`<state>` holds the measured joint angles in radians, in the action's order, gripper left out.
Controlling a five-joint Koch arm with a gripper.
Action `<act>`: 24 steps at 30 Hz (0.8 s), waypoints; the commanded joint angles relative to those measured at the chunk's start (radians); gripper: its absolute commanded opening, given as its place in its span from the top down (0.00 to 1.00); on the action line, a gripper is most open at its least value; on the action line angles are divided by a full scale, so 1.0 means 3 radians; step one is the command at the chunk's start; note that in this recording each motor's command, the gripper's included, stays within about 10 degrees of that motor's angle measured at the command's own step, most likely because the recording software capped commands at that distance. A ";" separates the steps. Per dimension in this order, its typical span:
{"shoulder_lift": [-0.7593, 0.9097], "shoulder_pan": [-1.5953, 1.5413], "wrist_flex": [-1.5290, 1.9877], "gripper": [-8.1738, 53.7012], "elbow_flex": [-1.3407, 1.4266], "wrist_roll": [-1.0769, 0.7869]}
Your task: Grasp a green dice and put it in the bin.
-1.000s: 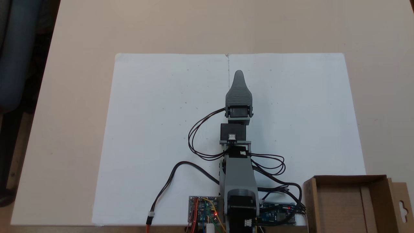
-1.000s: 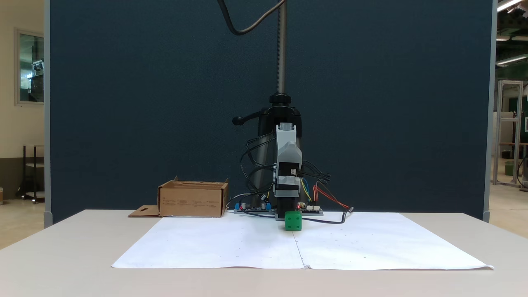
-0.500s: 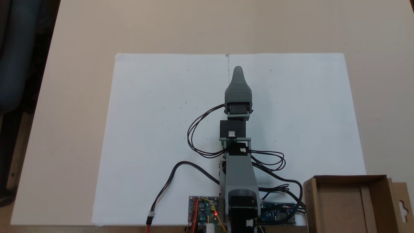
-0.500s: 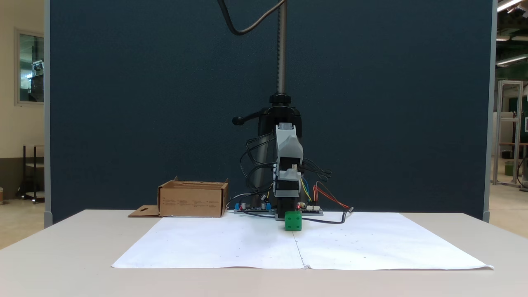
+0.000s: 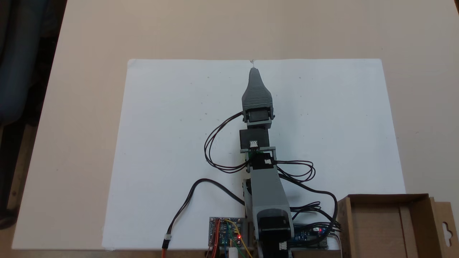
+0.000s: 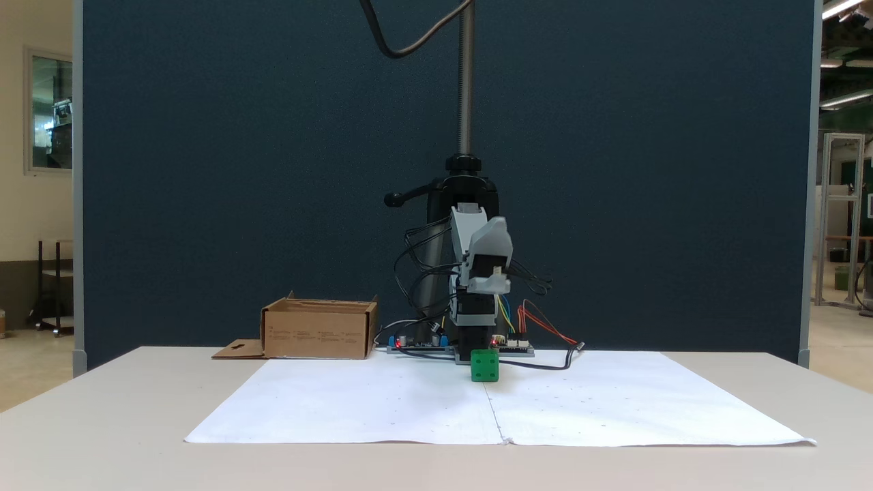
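Note:
The green dice (image 6: 485, 365) sits on the white paper sheet (image 6: 382, 402), just in front of the arm's base. In a fixed view from above, the arm covers it. My gripper (image 5: 254, 71) reaches out over the paper's middle seam. Seen from the front, the gripper (image 6: 492, 239) hangs well above the dice and tilts a little to the right. Its jaws lie one behind the other, so their state does not show. The bin (image 5: 387, 225) is a brown cardboard box at the lower right, empty, with a hang-hole flap (image 5: 444, 224). From the front the bin (image 6: 319, 331) stands left of the arm.
Circuit boards (image 5: 226, 231) and looping black cables (image 5: 215, 150) crowd the arm's base. A camera pole (image 6: 466, 82) rises behind the arm against a dark blue partition. The white paper (image 5: 172, 125) covers the table's centre, with bare beige table (image 5: 89, 107) around it.
The arm has risen and stretched farther over the paper, and the gripper has swung slightly left in the view from above. The dice has stayed in place.

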<state>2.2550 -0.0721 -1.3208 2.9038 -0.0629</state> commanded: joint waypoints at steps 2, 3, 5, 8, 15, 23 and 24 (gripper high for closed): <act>0.0225 0.0123 0.0256 0.16 -0.0210 0.0015; 0.0225 0.0159 0.0419 0.16 -0.0210 0.0005; 0.0235 0.0169 0.0808 0.16 -0.0215 0.0020; 0.0317 0.0179 0.1135 0.16 -0.0240 0.0020; 0.0378 0.0235 0.2321 0.16 -0.0614 0.0026; 0.0378 0.0225 0.3293 0.16 -0.1186 0.0061; 0.0373 0.0220 0.3451 0.16 -0.1299 0.0092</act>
<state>2.2565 0.0000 -0.3451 2.5740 -0.0598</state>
